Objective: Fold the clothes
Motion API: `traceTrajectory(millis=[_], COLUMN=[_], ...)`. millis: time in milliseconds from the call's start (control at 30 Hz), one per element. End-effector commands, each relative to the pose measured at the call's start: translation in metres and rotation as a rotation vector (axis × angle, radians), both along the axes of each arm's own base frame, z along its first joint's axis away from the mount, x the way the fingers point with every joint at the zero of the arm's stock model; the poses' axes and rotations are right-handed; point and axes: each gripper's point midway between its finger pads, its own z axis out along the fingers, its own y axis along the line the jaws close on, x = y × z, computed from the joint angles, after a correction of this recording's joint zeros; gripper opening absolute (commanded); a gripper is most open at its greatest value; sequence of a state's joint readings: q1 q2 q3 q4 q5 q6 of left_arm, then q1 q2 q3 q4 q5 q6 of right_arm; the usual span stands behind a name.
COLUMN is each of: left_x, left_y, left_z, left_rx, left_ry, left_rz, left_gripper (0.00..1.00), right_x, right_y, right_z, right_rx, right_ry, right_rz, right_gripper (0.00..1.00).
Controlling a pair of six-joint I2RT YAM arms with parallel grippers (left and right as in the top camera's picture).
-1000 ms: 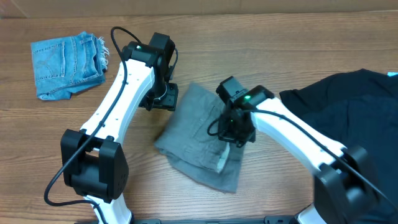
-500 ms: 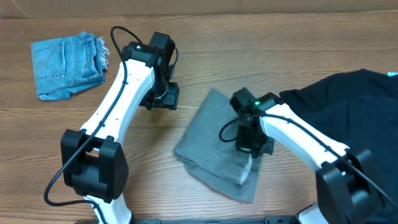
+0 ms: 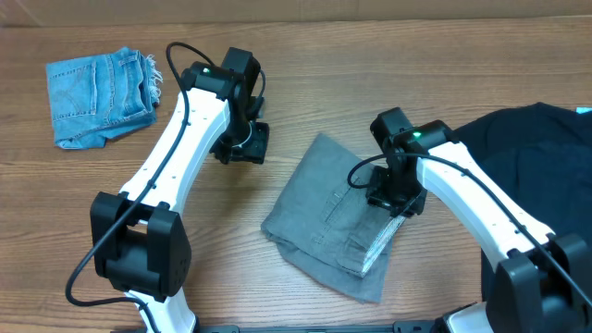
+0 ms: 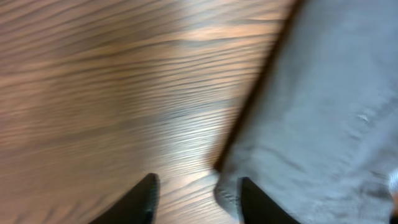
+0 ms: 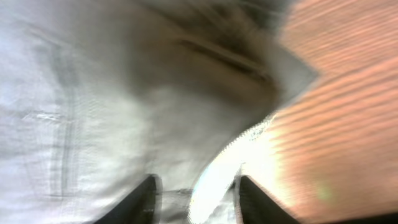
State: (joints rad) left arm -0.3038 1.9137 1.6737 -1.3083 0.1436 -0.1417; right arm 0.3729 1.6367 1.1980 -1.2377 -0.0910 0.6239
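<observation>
**Grey-khaki shorts [image 3: 328, 231] flat on the worktop [image 3: 370, 55], between two parted pincers.**

Left pincer [image 4: 196, 199]: jaws apart and empty, hovering over bare wood. Nearest corner of the shorts just beside one finger, bulk of the cloth spreading away toward the right pincer. Right pincer [image 3: 393, 196]: jaws apart, nothing visibly pinched, poised directly above the shorts' edge closest to the black T-shirt [image 3: 518, 157]. Whitish lining [image 5: 217, 168] showing in the gap between its fingers, most of the cloth lying on its left-arm side. Small denim shorts [image 3: 97, 92] well apart, beyond the left pincer.
</observation>
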Motion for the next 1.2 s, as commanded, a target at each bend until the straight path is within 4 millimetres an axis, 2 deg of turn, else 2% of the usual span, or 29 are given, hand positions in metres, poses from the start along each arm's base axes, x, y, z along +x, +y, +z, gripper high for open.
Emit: traceTrajectory(millis=[0,67,167,300,367,433,533,567,633,767,833,867,1000,1067,1100,1167], left_x=[-0.019,-0.031,-0.053,-0.091,-0.107,-0.118,-0.119,-0.116,-0.108,-0.091,-0.076,-0.063,-0.038,-0.032,-0.031,-0.035], left_y=[-0.046,-0.065,-0.078,-0.082,-0.074,-0.055,-0.025,-0.022,-0.019,-0.016,-0.016,-0.017,-0.008,-0.006,-0.007,-0.012], left_z=[-0.001,-0.01,-0.036,-0.071,-0.086,-0.102,-0.12,-0.12,-0.117,-0.095,-0.079,-0.069,-0.061,-0.061,-0.059,-0.053], left_rx=[-0.236,-0.306,-0.32,-0.305,-0.266,-0.171,-0.022,-0.021,-0.034,-0.108,-0.165,-0.214,-0.277,-0.302,-0.323,-0.392], left_ry=[0.056,0.078,0.122,0.199,0.234,0.266,0.271,0.267,0.254,0.255,0.23,0.2,0.134,0.118,0.12,0.145], left_rz=[-0.127,-0.183,-0.222,-0.284,-0.3,-0.275,-0.156,-0.142,-0.118,-0.113,-0.123,-0.12,-0.068,-0.049,-0.04,-0.031], left_gripper=[0.3,0.25,0.22,0.19,0.19,0.17,0.12,0.15,0.31,0.47,0.55,0.63,0.85,0.86,0.8,0.43], right_x=[0.001,-0.001,-0.008,-0.021,-0.025,-0.029,-0.03,-0.03,-0.03,-0.031,-0.032,-0.032,-0.032,-0.033,-0.033,-0.031], right_y=[0.032,0.034,0.032,0.024,0.021,0.019,0.019,0.019,0.019,0.019,0.018,0.018,0.018,0.019,0.02,0.022], right_z=[0.009,0.0,-0.02,-0.049,-0.056,-0.061,-0.064,-0.064,-0.064,-0.064,-0.064,-0.064,-0.064,-0.063,-0.063,-0.062], right_rx=[0.193,0.193,0.181,0.165,0.162,0.157,0.155,0.155,0.155,0.153,0.152,0.152,0.151,0.155,0.165,0.175], right_ry=[-0.02,-0.014,0.017,0.058,0.068,0.078,0.085,0.084,0.085,0.09,0.093,0.094,0.097,0.098,0.101,0.09], right_rz=[0.096,0.101,0.076,0.037,0.031,0.03,0.029,0.029,0.029,0.029,0.028,0.029,0.028,0.028,0.029,0.057], right_gripper=[0.29,0.26,0.26,0.25,0.25,0.25,0.25,0.25,0.25,0.25,0.25,0.25,0.25,0.25,0.25,0.24])
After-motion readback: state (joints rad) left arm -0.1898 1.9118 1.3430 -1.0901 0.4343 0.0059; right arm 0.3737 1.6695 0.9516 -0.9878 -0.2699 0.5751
